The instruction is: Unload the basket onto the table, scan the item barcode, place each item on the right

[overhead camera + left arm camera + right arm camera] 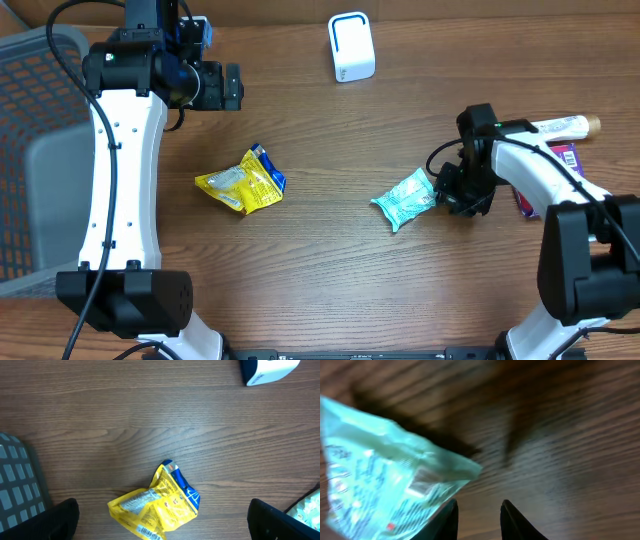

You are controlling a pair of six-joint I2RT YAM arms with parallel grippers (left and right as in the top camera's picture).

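wooden counter [330, 130], white scanner [351, 47] at far edge. nothing scanned yet (a judgement). teal packet [407, 198] lying flat, well apart from scanner. right tool [479, 505] narrowed just beside packet corner; pinch cannot be told. left tool [232, 87] spread wide, nothing held. remaining: packet lifted, barcode shown to scanner.

The teal packet [385, 480] is blurred and cut off at the left edge (its print cannot be read); the purple item [568, 156] is half hidden by the right arm [530, 172].

The packet [407, 198] is teal, the pouch [243, 180] yellow-and-blue.
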